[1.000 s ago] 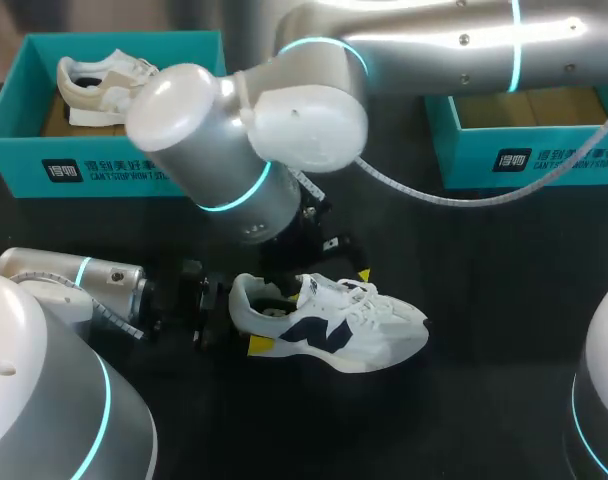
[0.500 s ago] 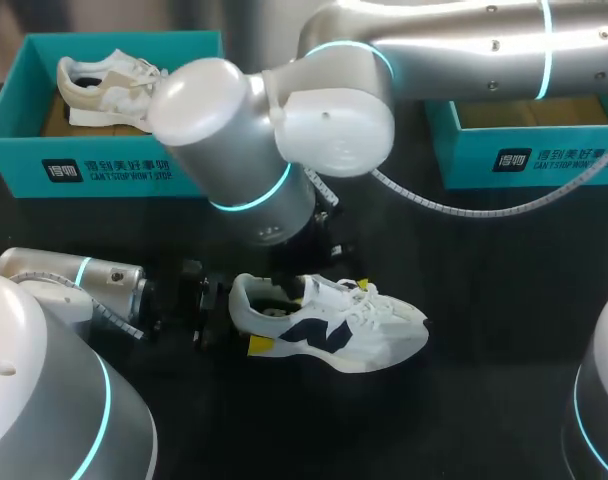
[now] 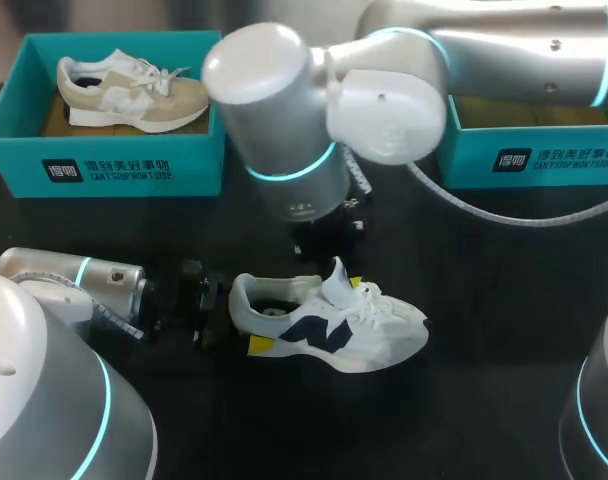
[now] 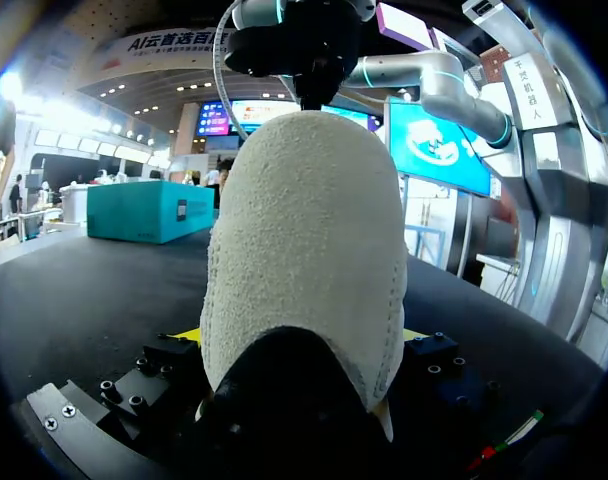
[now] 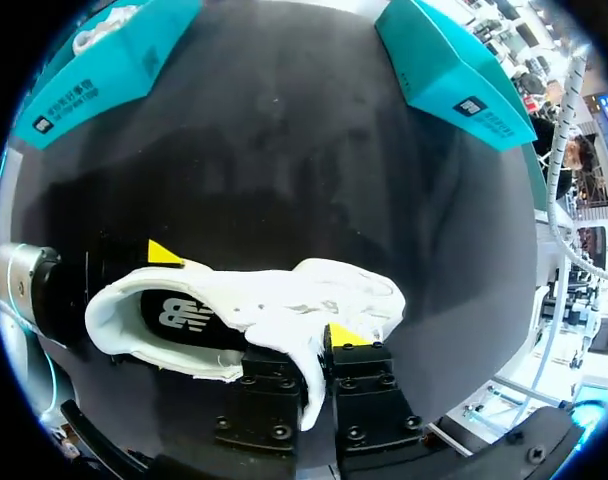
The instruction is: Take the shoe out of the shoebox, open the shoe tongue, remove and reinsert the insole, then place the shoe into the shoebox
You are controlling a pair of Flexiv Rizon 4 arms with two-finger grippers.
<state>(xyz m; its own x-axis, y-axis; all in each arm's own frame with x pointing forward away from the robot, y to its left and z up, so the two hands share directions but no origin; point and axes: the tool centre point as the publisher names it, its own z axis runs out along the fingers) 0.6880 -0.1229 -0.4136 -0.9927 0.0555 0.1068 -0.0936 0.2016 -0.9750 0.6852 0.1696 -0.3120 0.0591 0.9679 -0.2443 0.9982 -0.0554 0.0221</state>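
1. White and navy shoe (image 3: 344, 325) stands on its sole on the dark bench (image 3: 484, 300), out of both boxes, toe toward the robot's right.
2. Left end effector (image 3: 246, 318) is clamped on the heel (image 4: 304, 250), one yellow tip on each side; the heel fills the left wrist view.
3. Right end effector (image 3: 332, 255) hangs over the shoe's middle, fingers narrow and pinching the tongue (image 5: 309, 370), which stands lifted off the laces.
4. Shoe opening is exposed, dark insole visible inside in the right wrist view.
5. Teal shoebox (image 3: 104, 165) at the far left of the bench holds a beige shoe (image 3: 129, 88).
6. Second teal shoebox (image 3: 529, 155) sits at the far right, partly behind the right arm.
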